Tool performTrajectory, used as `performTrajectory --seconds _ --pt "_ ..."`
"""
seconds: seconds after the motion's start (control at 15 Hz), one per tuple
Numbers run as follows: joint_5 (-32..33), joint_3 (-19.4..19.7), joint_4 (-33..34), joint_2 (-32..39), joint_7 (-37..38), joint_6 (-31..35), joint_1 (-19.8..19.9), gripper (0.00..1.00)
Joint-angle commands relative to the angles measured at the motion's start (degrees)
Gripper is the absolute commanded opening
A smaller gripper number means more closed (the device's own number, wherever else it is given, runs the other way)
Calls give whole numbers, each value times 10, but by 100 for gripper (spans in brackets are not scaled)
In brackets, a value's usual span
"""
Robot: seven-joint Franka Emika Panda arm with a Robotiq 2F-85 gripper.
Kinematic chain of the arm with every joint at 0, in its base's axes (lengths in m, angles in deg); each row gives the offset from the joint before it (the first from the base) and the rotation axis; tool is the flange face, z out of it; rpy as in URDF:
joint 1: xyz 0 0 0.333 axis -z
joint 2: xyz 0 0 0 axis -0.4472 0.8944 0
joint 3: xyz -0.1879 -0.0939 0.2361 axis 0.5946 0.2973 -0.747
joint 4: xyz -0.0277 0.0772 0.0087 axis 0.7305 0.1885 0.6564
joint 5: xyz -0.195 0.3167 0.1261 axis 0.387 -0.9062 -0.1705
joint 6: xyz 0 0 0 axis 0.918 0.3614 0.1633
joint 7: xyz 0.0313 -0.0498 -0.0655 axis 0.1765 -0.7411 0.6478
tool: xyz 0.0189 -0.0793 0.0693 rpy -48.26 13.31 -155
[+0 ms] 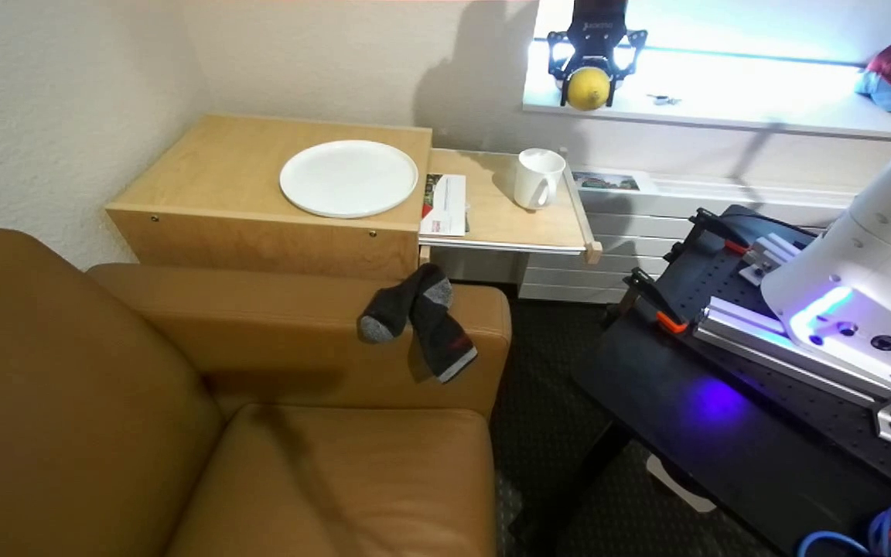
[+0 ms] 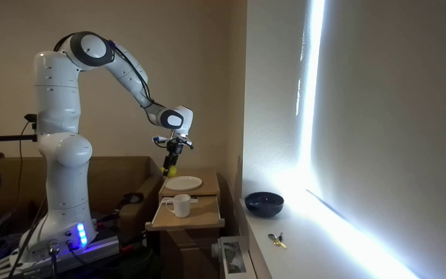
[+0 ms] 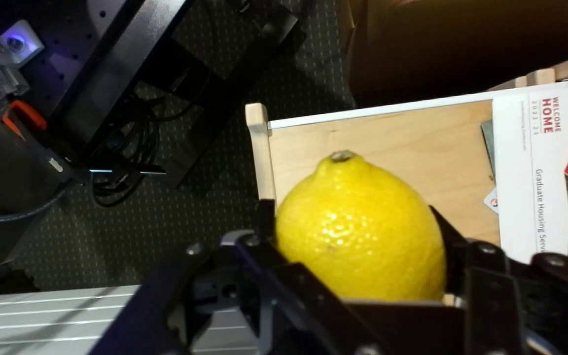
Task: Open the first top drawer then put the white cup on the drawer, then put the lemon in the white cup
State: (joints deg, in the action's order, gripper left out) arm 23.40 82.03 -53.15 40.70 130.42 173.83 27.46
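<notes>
The first top drawer [image 1: 492, 224] is pulled out of the pale wooden cabinet [image 1: 221, 166]; its tan inside also shows in the wrist view [image 3: 412, 133]. The white cup [image 1: 534, 179] stands upright on the drawer near its front end, also seen in an exterior view [image 2: 183, 205]. My gripper [image 1: 588, 93] is shut on the yellow lemon [image 3: 358, 236], with a finger on each side of it. The lemon [image 2: 172, 171] is held in the air, higher than the cup and apart from it. The cup does not show in the wrist view.
A round white plate [image 1: 349, 179] lies on the cabinet top. Papers [image 1: 449, 205] lie at the drawer's inner end. A brown sofa [image 1: 298, 333] with dark socks [image 1: 422, 313] stands beside the cabinet. A dark blue bowl [image 2: 264, 204] and keys [image 2: 277, 240] lie on the windowsill.
</notes>
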Motion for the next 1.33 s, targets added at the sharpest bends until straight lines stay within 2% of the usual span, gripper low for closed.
performTrajectory --seconds 0.0,0.4,0.8,0.93,1.0,1.2,1.27 --pt "26 -7 5 25 40 35 -4 45" --pt "49 -16 8 88 136 144 -33 45" --pt "111 16 -1 134 239 221 -48 45" --pt "109 22 -1 142 257 237 -48 45" --pt "98 16 2 138 235 216 -46 70" --pt "98 21 2 143 244 226 -46 70" --pt "100 22 4 147 248 226 -47 45"
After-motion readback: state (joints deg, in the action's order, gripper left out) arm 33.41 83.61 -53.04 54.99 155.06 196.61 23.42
